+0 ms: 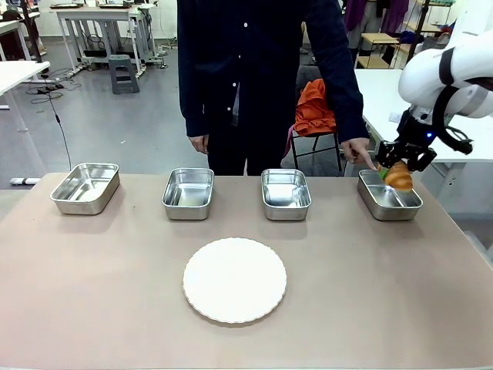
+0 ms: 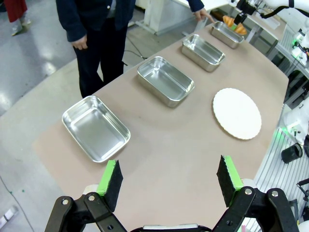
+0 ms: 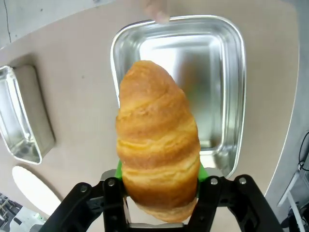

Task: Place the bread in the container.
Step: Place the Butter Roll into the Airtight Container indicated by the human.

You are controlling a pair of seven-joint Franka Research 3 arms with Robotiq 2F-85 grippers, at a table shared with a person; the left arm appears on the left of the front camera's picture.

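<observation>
The right pincer (image 1: 398,174), clamped on the bread (image 3: 157,140), hangs over the container (image 3: 231,96) a person's hand (image 1: 358,149) seemingly touches; next, lower and release.

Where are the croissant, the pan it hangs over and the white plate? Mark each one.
croissant (image 3: 157,140), right wrist view, middle of its ridged crust.
pan (image 1: 374,199), front view, near left wall.
white plate (image 1: 234,279), front view, bare centre.
</observation>
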